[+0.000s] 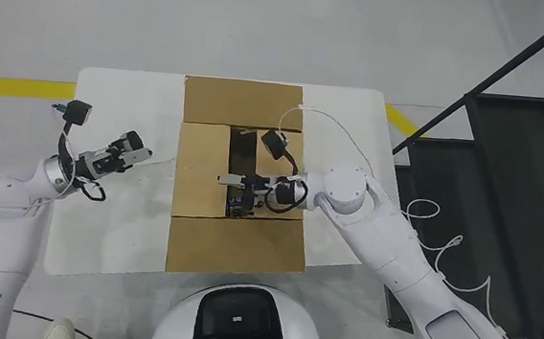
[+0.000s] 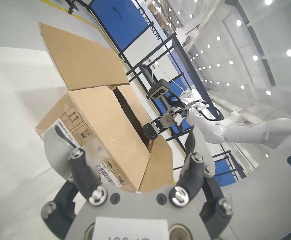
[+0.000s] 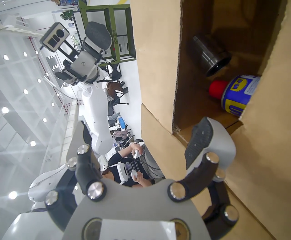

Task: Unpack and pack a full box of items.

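A cardboard box stands on the middle of the white table, its flaps partly spread around a narrow dark opening. In the right wrist view a dark metal cylinder and a blue and yellow spray can with a red cap lie inside the box. My right gripper is open at the opening, one finger on each side of a flap edge. Left of the box, my left gripper hangs open and empty above the table.
A black metal frame stands just past the table's right edge. A thin white cable runs over the table behind my right arm. Bare tabletop lies to the left of the box.
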{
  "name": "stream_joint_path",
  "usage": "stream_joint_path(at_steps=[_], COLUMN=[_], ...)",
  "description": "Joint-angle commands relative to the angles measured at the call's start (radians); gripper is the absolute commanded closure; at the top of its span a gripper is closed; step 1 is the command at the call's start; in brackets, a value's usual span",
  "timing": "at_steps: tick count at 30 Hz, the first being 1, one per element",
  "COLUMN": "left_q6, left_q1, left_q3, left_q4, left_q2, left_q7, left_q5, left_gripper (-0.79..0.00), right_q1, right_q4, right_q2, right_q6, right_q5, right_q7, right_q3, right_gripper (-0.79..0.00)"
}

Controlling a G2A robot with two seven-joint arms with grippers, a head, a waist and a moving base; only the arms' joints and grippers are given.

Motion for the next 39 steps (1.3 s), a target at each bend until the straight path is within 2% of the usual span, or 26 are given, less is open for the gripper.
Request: stream_joint_path(at_steps=[1,12,15,19,25,30,36,39], left_q6=[0.026,0.031,0.046,0.064,0.067,0.081,0.119,0.133], left_q1=[-0.025,-0.028,-0.004,0.002,-0.016,-0.027,-0.037,-0.039], left_q3=[0.038,0.041,0.049,0.061,0.078,0.064,0.026,0.009], left_q4=[0.011,0.015,-0.021,-0.041,-0.024,0.004,0.008,-0.007], left_q2=[0.02,0.023,0.024,0.029,0.032,0.032,0.036,0.038], left_q7=[-0.025,-0.021,0.01,-0.017,-0.029,0.028,0.082,0.095], left_q5=[-0.054,-0.057,-0.011,0.018,0.021,-0.02,-0.094,-0.129], left_gripper=[-0.785,-0.785,-0.785,-0.785,-0.785,-0.785,-0.785,-0.785], right_q1=[0.0,-0.009,0.001,0.037,0.087,0.123,0.128,0.146], right_q4=[0.0,-0.001,-0.001,0.035,0.105,0.132,0.07,0.041], right_q2=[0.0,-0.001,-0.006,-0.021,-0.049,-0.071,-0.078,-0.088], right_q6=[0.0,-0.001,0.005,0.007,0.002,-0.055,-0.175,-0.199], right_q5=[0.001,0.005,0.007,0.015,0.028,0.061,0.1,0.08], right_q7=[0.001,-0.021,-0.032,-0.04,-0.048,-0.027,0.013,0.017], right_q3=[0.0,0.0,-0.013,-0.058,-0.127,-0.169,-0.162,-0.192], right_gripper=[-0.785,-0.785,-0.785,-0.785,-0.785,-0.785,-0.785,-0.785])
